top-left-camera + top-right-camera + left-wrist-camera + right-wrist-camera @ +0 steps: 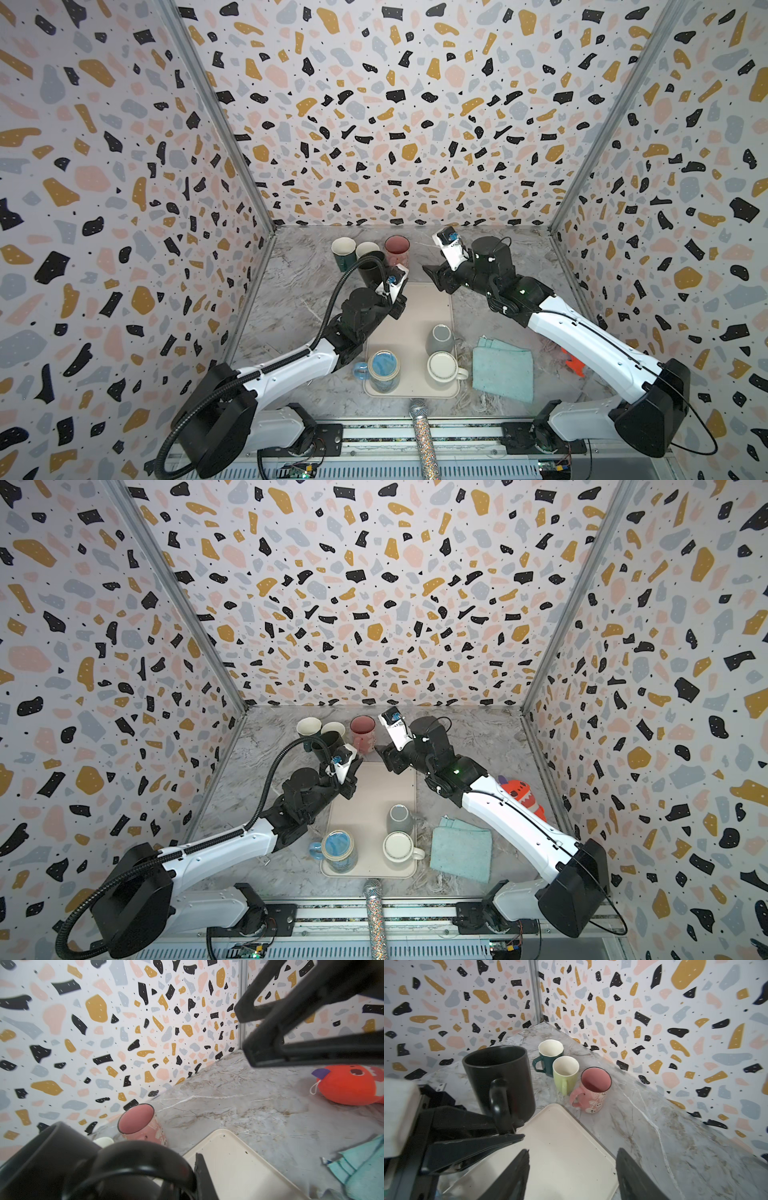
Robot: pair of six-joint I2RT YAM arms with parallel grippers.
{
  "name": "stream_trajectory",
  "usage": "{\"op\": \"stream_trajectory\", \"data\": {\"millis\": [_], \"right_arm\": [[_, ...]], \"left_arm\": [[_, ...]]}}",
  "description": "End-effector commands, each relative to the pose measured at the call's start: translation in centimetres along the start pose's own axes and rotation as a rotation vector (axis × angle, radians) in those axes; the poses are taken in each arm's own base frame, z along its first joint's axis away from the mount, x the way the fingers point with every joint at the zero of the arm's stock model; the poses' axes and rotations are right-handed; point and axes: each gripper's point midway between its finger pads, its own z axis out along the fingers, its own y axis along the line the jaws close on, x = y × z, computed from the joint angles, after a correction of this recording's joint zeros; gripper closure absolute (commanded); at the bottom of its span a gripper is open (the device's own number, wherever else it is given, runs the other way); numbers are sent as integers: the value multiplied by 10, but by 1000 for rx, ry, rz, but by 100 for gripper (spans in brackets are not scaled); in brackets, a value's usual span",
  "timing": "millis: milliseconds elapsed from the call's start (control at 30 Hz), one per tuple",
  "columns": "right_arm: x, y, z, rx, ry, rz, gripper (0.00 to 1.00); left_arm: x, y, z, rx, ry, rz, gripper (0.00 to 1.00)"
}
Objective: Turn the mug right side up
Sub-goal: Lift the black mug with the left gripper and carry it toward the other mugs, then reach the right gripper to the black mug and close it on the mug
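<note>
The black mug [500, 1076] is held upright in the air with its mouth up, above the area by the far left corner of the cream tray [560, 1147]. In both top views this held-up mug [371, 269] [328, 746] appears just in front of the row of cups. My left gripper [508, 1128] is shut on its handle [135, 1157]; one of the fingers [200, 1169] shows next to the handle. My right gripper [573, 1151] [434, 277] hangs open over the tray's far end, empty, a short way right of the mug.
Dark green [343, 249], light green [366, 248] and pink [397, 247] mugs stand upright by the back wall. Grey [440, 338], blue [383, 370] and white [444, 368] mugs sit bottom-up on the tray. A teal cloth [503, 368], orange plush [521, 791] and glitter microphone [422, 436] lie nearby.
</note>
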Motion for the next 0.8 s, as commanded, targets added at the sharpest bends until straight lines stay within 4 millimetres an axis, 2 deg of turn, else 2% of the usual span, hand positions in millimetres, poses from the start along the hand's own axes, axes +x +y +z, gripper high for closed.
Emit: {"op": "stream_trajectory", "data": {"millis": [0, 267, 467, 767], "right_arm": [[-18, 18, -13, -123, -31, -6, 30], [-26, 5, -21, -131, -54, -20, 24], [-32, 13, -20, -202, -71, -47, 23], [-32, 30, -8, -327, -49, -90, 26]], "left_arm": [[-53, 24, -9, -181, -186, 134, 100], [-42, 22, -8, -281, -129, 313, 100], [-31, 18, -8, -334, -84, 417, 100], [-29, 9, -10, -326, -94, 471, 100]]}}
